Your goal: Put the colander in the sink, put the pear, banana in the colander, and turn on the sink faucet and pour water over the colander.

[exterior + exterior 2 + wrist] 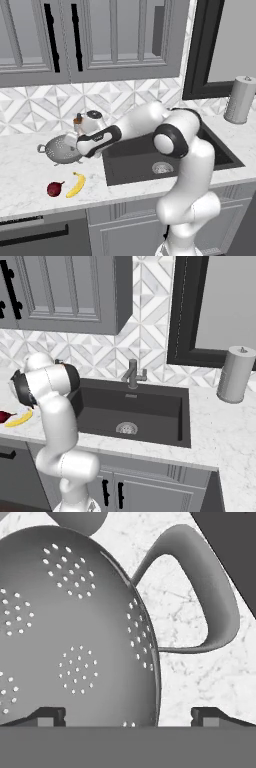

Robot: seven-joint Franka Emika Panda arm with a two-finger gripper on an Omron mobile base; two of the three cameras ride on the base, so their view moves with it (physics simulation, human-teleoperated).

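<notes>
End effector [128,716] released, fingers straddling colander [75,627] rim; no writing visible.

One colander [60,149], 1 pear [55,188], 1 banana [76,184], 1 sink [210,156].

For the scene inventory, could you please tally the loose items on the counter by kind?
Fruit: 2, pear and banana
Colander: 1
Soap dispenser: 1
Paper towel roll: 1
Total: 5
</notes>
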